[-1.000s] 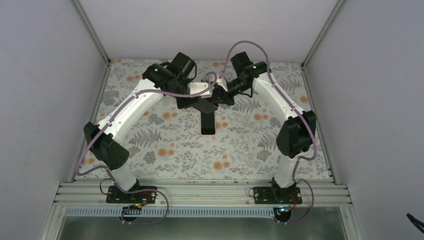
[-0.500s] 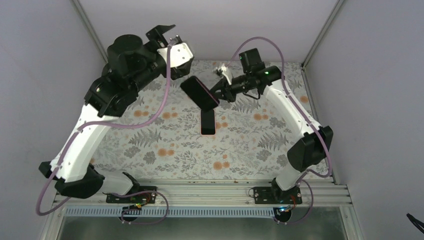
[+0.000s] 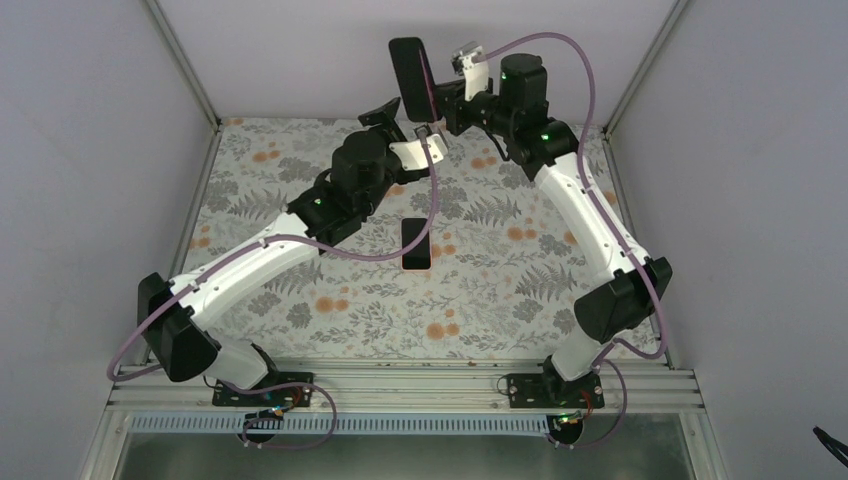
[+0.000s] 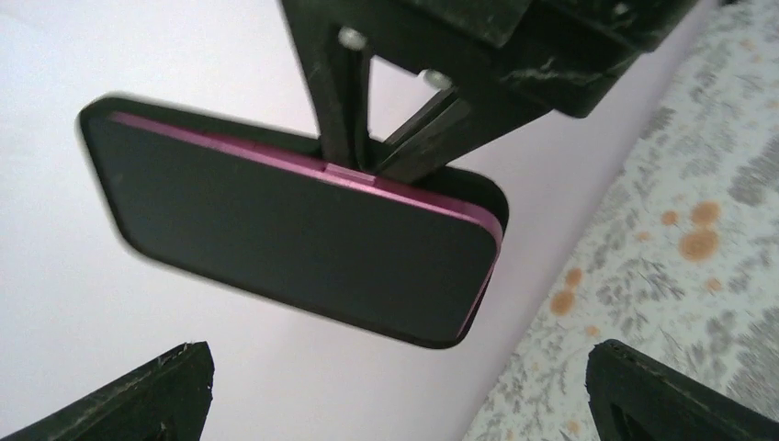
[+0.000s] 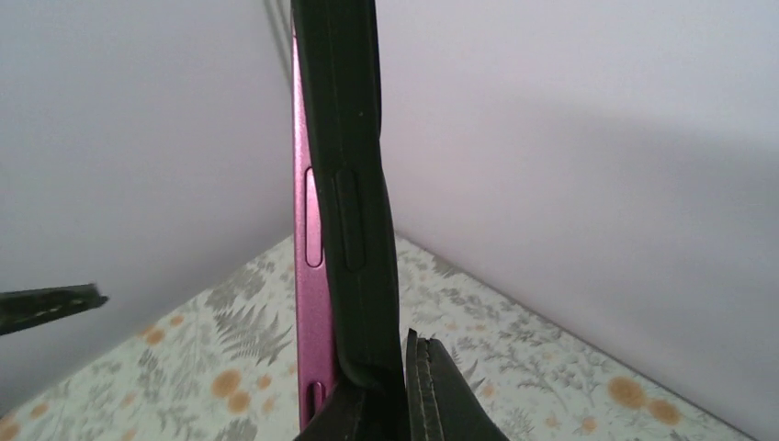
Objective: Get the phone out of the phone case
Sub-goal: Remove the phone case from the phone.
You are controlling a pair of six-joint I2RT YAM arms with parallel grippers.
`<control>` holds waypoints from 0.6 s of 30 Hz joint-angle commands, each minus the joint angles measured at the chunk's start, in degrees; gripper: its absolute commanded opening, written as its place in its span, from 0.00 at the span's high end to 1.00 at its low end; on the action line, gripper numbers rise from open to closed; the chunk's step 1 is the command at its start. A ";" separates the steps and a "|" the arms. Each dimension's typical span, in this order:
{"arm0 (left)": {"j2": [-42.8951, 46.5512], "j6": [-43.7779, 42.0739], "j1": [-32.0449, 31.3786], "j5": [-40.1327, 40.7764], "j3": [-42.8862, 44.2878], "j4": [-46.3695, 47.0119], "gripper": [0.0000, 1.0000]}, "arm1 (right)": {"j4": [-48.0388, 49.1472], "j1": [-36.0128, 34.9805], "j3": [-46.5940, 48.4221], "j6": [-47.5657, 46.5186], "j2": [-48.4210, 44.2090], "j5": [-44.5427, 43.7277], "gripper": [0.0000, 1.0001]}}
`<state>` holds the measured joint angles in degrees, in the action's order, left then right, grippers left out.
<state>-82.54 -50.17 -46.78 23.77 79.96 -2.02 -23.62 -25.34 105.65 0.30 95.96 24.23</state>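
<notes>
My right gripper (image 3: 440,97) is shut on the black phone case (image 3: 407,72) and holds it upright, high near the back wall. In the right wrist view the case (image 5: 344,138) sits between my jaws (image 5: 386,413). The magenta phone (image 5: 308,276) stands along the case's left side, with its edge and buttons bare. The left wrist view shows the phone's dark face (image 4: 294,239) and magenta edge, with the case behind it. My left gripper (image 3: 405,122) is open and empty just below the phone, its fingertips (image 4: 165,395) wide apart.
A dark flat slab with a pale pink rim (image 3: 416,245) lies on the floral table (image 3: 500,300) near the middle. White walls enclose the back and sides. The arm bases stand on the rail at the near edge.
My right gripper has lifted the cased phone from low over the table to high near the back wall. My left arm let go, swung up to the left, then came back under the phone.
</notes>
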 commanded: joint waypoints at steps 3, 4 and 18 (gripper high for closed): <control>-1.48 4.74 0.28 4.26 -1.14 19.19 0.00 | 9.23 0.47 3.31 7.79 1.28 -6.59 0.97; -2.15 5.49 0.48 4.32 -1.20 20.68 0.00 | 9.40 0.51 3.19 8.12 1.31 -7.06 0.97; -7.34 14.21 5.62 -2.06 0.58 20.45 0.00 | 10.34 0.49 2.45 11.46 -2.10 -7.80 0.97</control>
<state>-89.54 -40.75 -43.31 22.81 79.29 15.88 -18.87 -25.04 106.67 9.80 97.47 16.51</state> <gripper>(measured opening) 0.995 0.059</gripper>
